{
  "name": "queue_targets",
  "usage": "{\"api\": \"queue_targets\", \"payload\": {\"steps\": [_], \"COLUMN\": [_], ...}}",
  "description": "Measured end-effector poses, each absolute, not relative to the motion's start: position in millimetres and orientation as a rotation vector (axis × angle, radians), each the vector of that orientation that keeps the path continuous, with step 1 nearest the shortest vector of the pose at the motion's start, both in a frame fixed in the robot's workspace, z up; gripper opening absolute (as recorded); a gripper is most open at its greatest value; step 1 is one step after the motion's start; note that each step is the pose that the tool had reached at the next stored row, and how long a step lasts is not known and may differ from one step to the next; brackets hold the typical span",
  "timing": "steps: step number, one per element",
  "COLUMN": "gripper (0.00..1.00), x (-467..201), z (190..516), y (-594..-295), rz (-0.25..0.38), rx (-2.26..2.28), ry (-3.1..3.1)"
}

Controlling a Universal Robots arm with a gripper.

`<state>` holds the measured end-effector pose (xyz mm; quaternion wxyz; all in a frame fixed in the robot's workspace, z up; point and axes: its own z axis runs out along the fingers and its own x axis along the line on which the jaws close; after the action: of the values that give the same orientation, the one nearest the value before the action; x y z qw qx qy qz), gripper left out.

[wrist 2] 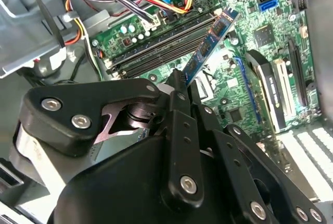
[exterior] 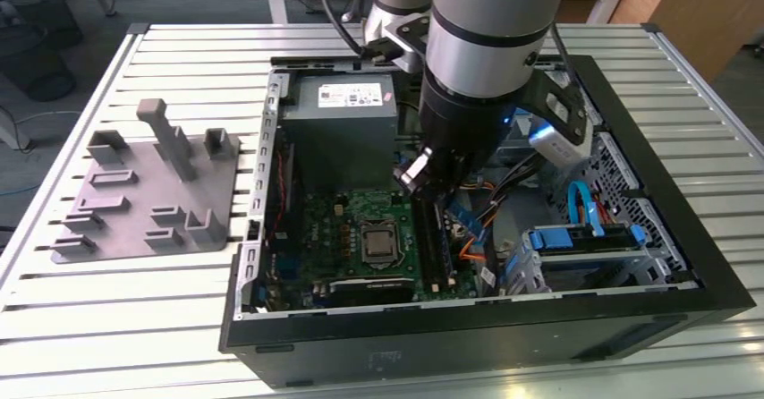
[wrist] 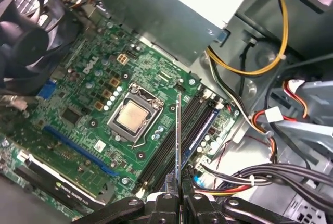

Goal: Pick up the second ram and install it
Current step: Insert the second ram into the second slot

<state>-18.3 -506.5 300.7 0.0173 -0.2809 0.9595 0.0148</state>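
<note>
Gripper (exterior: 425, 177) low inside the open black case (exterior: 478, 332), centre of the exterior view. Its black fingers are pinched narrow on 1 end of the ram (wrist 2: 210, 39). Ram is a slim, flat blue-green board with a row of small black chips. In the first wrist view it shows edge-on as a thin line (wrist: 178, 140) over the long black slots (wrist: 164, 148); contact cannot be told. Glossy green motherboard (wrist: 88, 94), square metal CPU socket (wrist: 131, 115) beside the slots. Grey matte plate (exterior: 143, 202) with upright posts on the slatted table (exterior: 120, 327), at the exterior view's left.

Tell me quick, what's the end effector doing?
End effector: closed, holding the slim, long blue-green memory stick.
</note>
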Motion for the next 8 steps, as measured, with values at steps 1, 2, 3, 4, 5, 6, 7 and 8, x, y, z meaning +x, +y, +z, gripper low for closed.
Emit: {"api": "queue_targets", "payload": {"steps": [1, 2, 3, 4, 5, 6, 7, 8], "gripper": [0.14, 0.14, 0.14, 0.14, 0.14, 0.14, 0.14, 0.14], "x": [-18.3, -18.3, -18.3, -18.3, -18.3, -18.3, -18.3, -18.3], "z": [300.7, 300.6, 300.6, 300.5, 300.5, 300.5, 300.5, 300.5], "y": [-506.5, -506.5, -506.5, -506.5, -506.4, -506.5, -506.5, -506.5], "rz": [0.046, 0.046, 0.045, 0.045, 0.045, 0.044, 0.044, 0.043], "rx": [-0.856, -0.839, -0.822, -0.805, -0.787, -0.769, -0.750, -0.733], "ry": [2.986, 2.991, 2.996, 3.000, 3.005, 3.009, 3.014, 3.018]}}
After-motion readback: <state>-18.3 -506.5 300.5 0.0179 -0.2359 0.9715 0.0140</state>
